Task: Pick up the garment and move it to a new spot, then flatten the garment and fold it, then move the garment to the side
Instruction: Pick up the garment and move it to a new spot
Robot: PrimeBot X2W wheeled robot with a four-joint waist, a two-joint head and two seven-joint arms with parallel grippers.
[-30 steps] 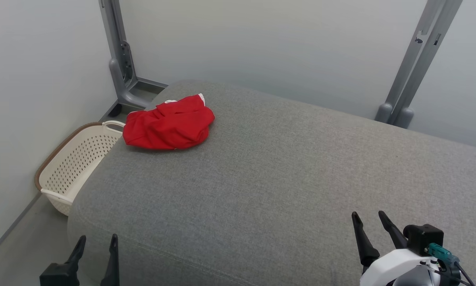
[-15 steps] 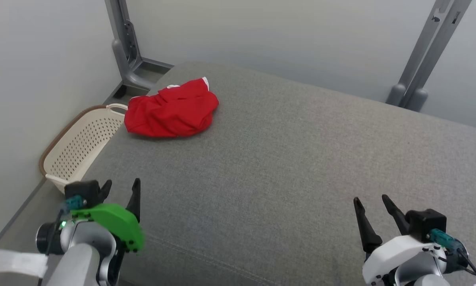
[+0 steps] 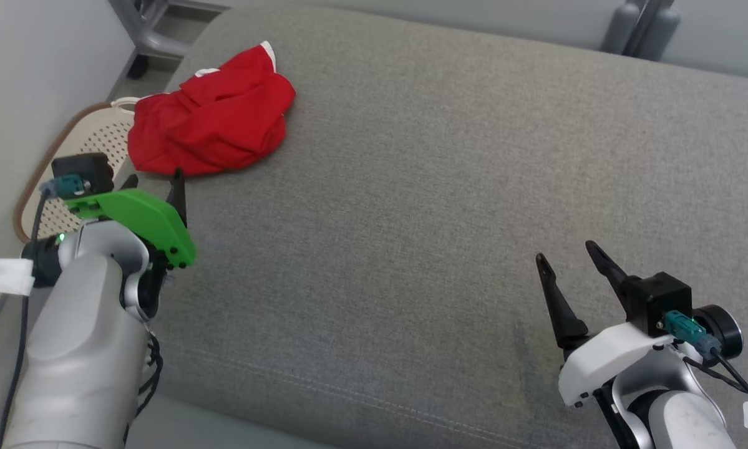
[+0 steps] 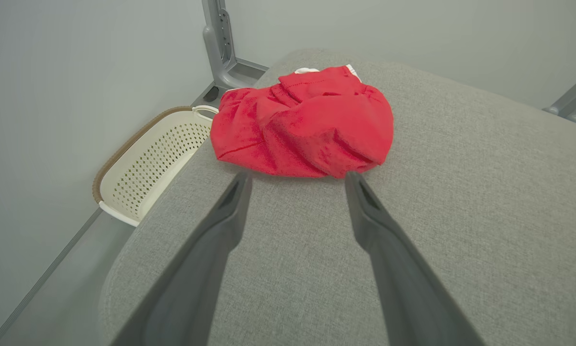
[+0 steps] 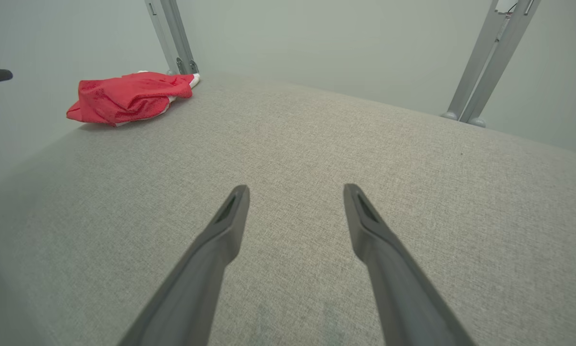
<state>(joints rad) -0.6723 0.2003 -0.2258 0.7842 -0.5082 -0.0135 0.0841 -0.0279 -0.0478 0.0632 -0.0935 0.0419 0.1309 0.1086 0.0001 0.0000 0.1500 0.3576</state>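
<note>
Garment (image 3: 208, 121) in a red heap just beyond wide-spread left gripper (image 3: 153, 176).

The garment (image 3: 208, 125) is plain bright red, with a narrow white trim (image 3: 267, 51) along one edge. The cushion (image 3: 442, 187) beneath it is mid-grey with a fine heathered weave. The laundry basket (image 3: 96, 134) is cream, patterned with rows of small holes, and has a brown rim. The left pincer (image 3: 154, 178) has black fingers and a vivid green cover (image 3: 140, 218) on a silver-grey arm (image 3: 80, 349). The right pincer (image 3: 564, 251) has black fingers, a white cover (image 3: 604, 355) and a teal connector (image 3: 679, 325). The wall (image 5: 316, 43) is pale grey-green, and the frame posts (image 5: 489, 62) are grey.
</note>
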